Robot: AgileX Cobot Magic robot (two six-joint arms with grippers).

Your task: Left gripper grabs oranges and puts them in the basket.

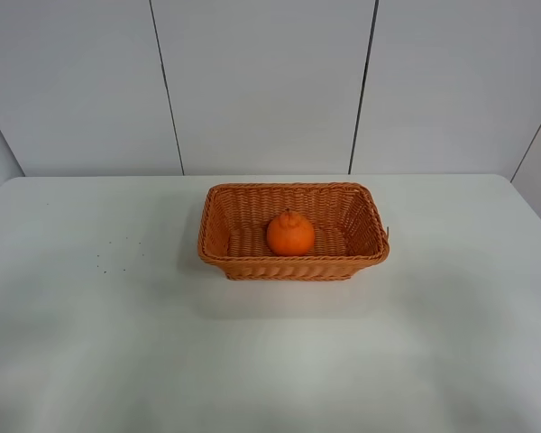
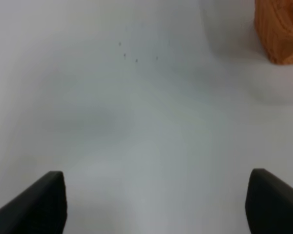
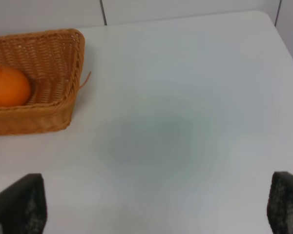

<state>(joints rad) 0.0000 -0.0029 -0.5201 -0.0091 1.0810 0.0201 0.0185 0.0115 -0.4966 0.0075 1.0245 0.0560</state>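
From the high cam, the near part of the white bench (image 1: 270, 361) is bare. Past the middle sits the wicker basket (image 1: 293, 231), long side facing the cam. The orange (image 1: 290, 234) is inside it, in the middle of the basket floor, w/ its bumpy knob up. It sits apart from the basket walls. A few tiny dark specks (image 1: 113, 254) lie on the bench at about 9 o'clock from the basket, well apart from it. Behind the bench stands a gray paneled wall (image 1: 261, 86) w/ thin dark seams. No arms show in this view.

Left wrist cam: the left gripper (image 2: 156, 204) hangs over bare bench. Its two black fingers (image 2: 36, 204) are spread wide apart, w/ nothing between them. Farther out are the same small specks, then one corner of the basket at the edge of the pic. The pic is blurry, so the weave is hard to see.

Right wrist cam: the right gripper (image 3: 156, 207) is also over bare bench. Its dark fingers (image 3: 22, 204) are spread wide, nothing held. Farther off is the end of the basket, w/ the orange peeking over the rim inside. One loose wicker strand (image 3: 85, 79) sticks out from the basket corner. Beyond that is the far edge of the bench and the wall.
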